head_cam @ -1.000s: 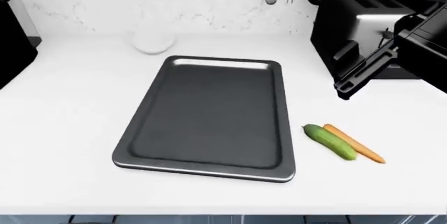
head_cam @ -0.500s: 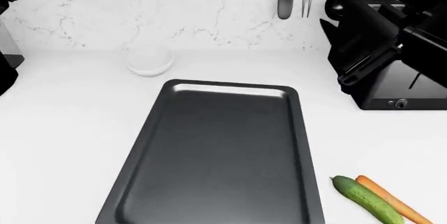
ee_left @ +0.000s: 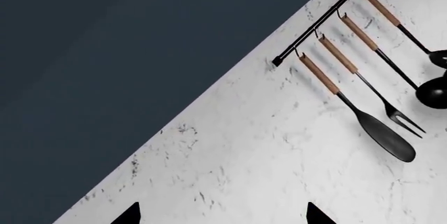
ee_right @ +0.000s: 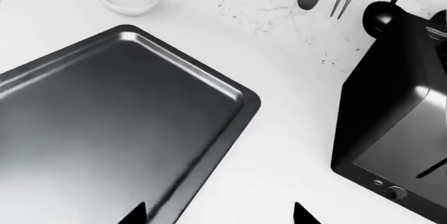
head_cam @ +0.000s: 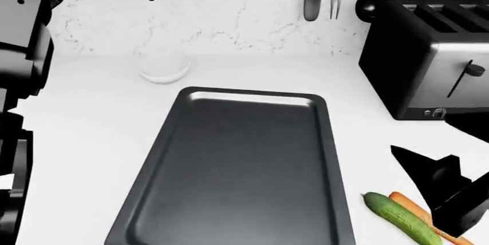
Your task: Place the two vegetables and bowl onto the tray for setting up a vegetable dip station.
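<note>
Beside tray (head_cam: 191,199): bumpy cucumber (head_cam: 400,218), carrot (head_cam: 416,215) (apparently touching).

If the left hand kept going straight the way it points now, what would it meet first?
Judging by the left wrist view, the marble wall, beside the hanging utensils on their rail. The hand's fingertips barely show, and nothing stands between. Depth to the wall is unclear.

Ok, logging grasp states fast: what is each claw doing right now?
Left claw: open, holding nothing.
Right claw: open, holding nothing.
</note>
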